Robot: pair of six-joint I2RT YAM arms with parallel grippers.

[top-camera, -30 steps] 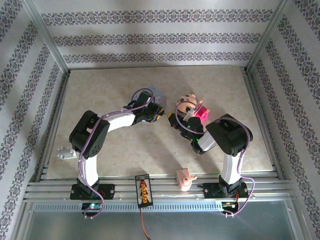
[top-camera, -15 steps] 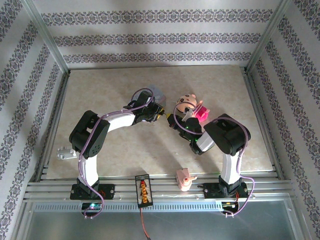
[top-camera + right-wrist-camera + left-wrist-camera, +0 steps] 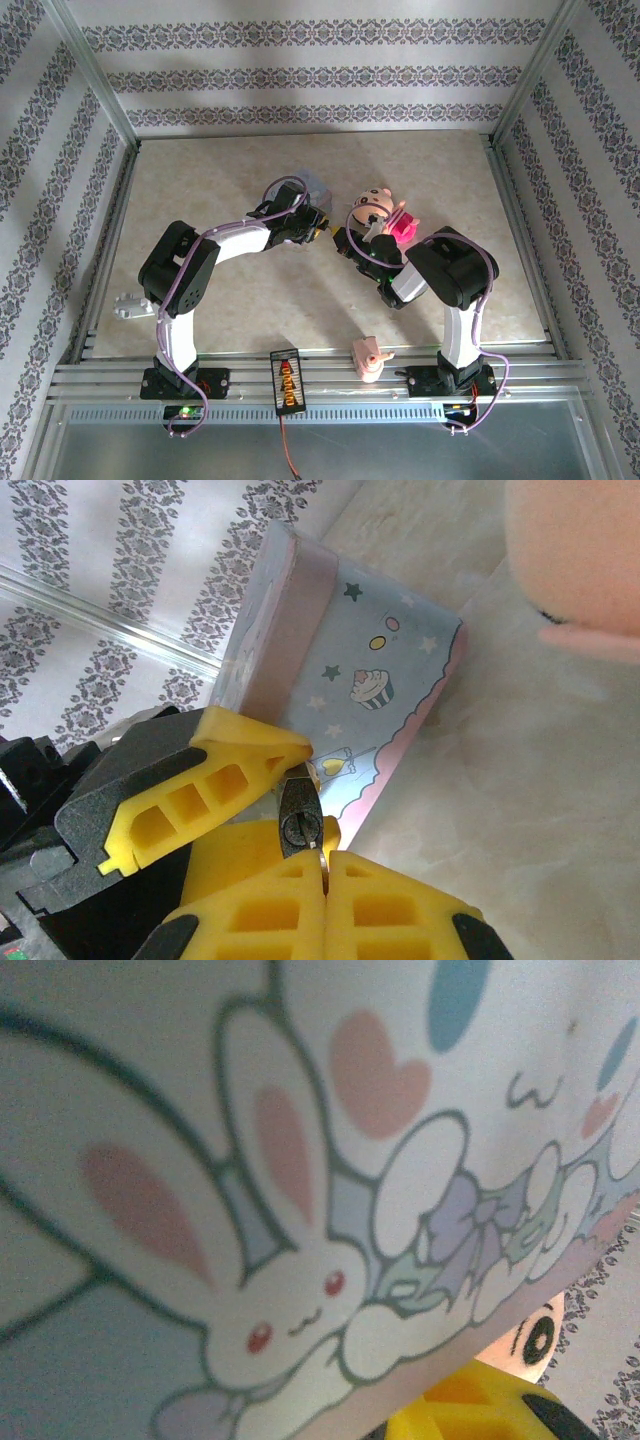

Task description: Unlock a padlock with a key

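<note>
In the right wrist view the tiny dark padlock (image 3: 300, 820) faces me, keyhole toward the camera. My left gripper (image 3: 320, 228) is shut on it, one yellow finger (image 3: 245, 760) above and one below. My right gripper (image 3: 323, 862) is shut on the key (image 3: 323, 865), a thin silvery sliver between its pads. The key's tip sits at the lower edge of the keyhole face. From above, both grippers meet at mid-table, with the right gripper (image 3: 342, 240) just right of the left.
The pale blue tin (image 3: 350, 670) (image 3: 300, 1160) stands right behind the padlock, close to the left wrist camera. The pink doll (image 3: 378, 210) lies beside the right gripper. A small pink figure (image 3: 367, 357) and a charger board (image 3: 286, 380) sit on the front rail.
My right gripper has crept slightly left toward the left gripper. The left arm has held still.
</note>
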